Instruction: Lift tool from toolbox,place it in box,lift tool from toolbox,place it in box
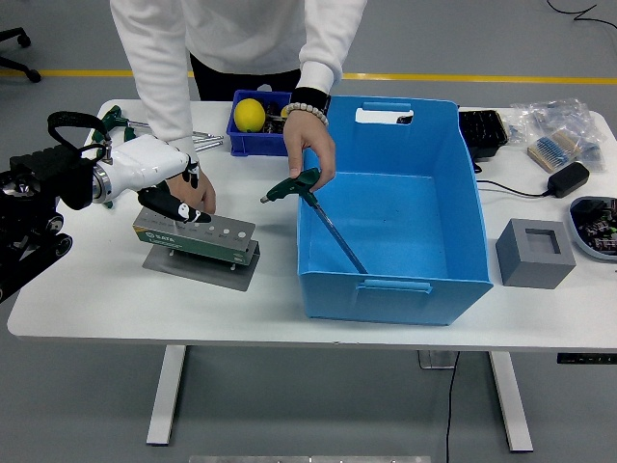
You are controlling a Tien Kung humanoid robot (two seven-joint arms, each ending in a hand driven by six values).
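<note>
1. My left hand (159, 183) is low over the left end of the grey tool rack (198, 239) on the table (87, 289). Fingers (183, 212) look curled down toward the rack, but I can't tell if they've got anything; no handle visible in the grip.
2. Right hand isn't in shot.
3. Task's things: one T-handle wrench (313, 207) leans over the left wall of the blue box (390, 207), green handle outside, shaft tip inside on the floor. More green T-handles (116, 123) lie at the table's far-left corner, partly hidden.
4. Risk A: a person's hand (198, 193) sits right beside my fingers at the rack. If I close or lift now I could pinch or knock it.
5. Risk B: the person's other hand (310, 149) is on the leaning wrench. Swinging toward the box w/ a tool could hit that arm, or tip the wrench out over the wall.
6. Risk C: rack sits on a loose-looking base plate; an off-axis pull could drag the whole rack instead of freeing a tool.
7. Risk D: small blue bin (255, 130) w/ yellow ball is near my carry path; a low carry may clip it.
</note>
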